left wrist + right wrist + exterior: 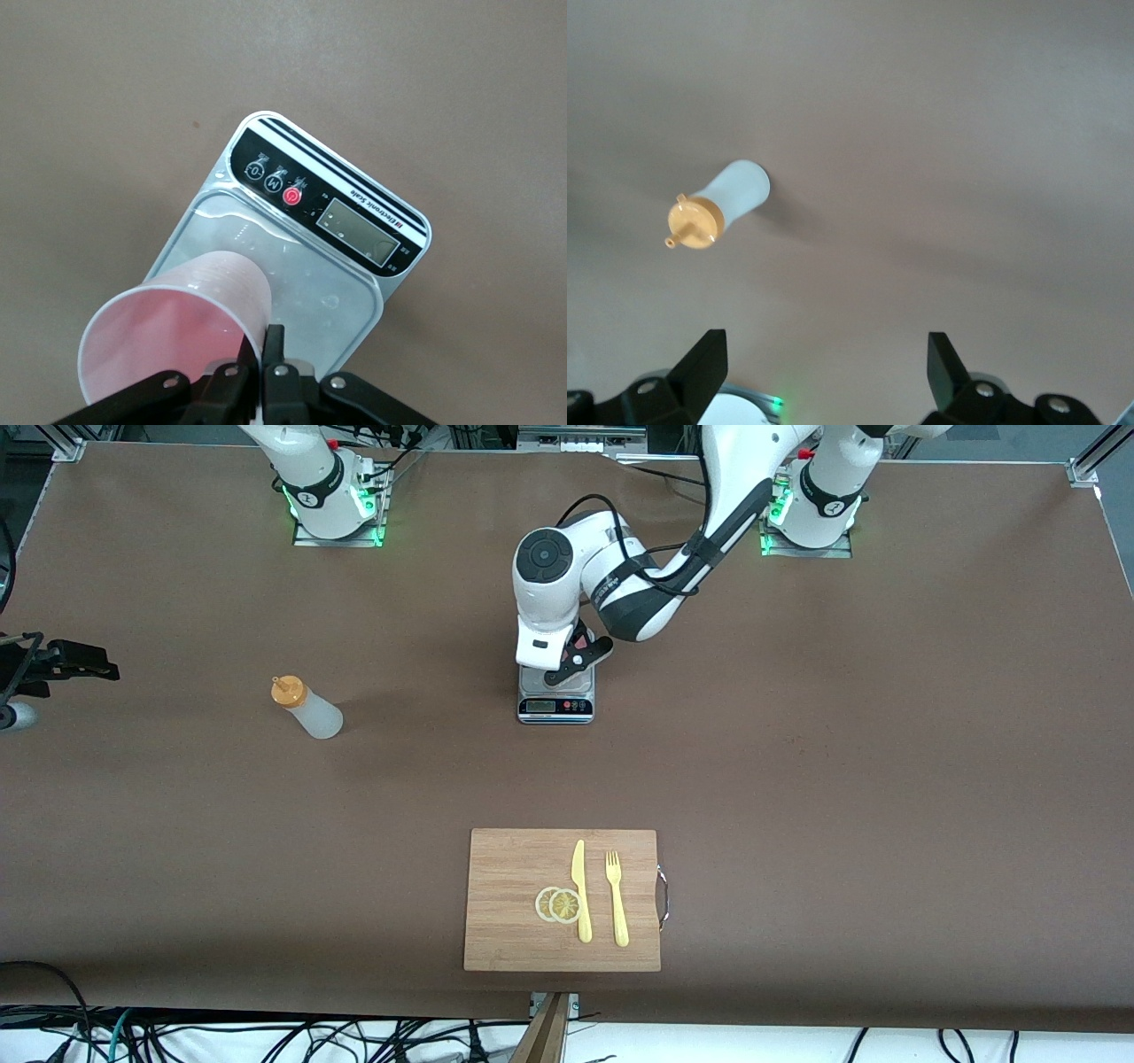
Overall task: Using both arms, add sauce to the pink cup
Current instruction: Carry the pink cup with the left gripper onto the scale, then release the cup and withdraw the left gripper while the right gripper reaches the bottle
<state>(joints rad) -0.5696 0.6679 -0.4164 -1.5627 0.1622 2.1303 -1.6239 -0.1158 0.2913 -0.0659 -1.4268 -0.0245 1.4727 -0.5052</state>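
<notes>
Left gripper (266, 367) pinching pink cup (173, 323) rim over kitchen scale (306, 257), table centre. Right gripper (824, 363) spread wide (waiting) to one side of sauce bottle (306, 707), 9 o'clock from scale. Risks: cup tipping from 1-sided pinch; bottle toppling if approached off-centre

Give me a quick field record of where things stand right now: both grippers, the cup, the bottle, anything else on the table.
left gripper: jaws shut on the pink cup's rim, over the scale
pink cup: held tilted above the scale
right gripper: jaws open, holding nothing, above the table
sauce bottle: upright on the table, toward the right arm's end, untouched
cutting board: nearer the front camera than the scale; knife, fork, two lemon slices on it
</notes>
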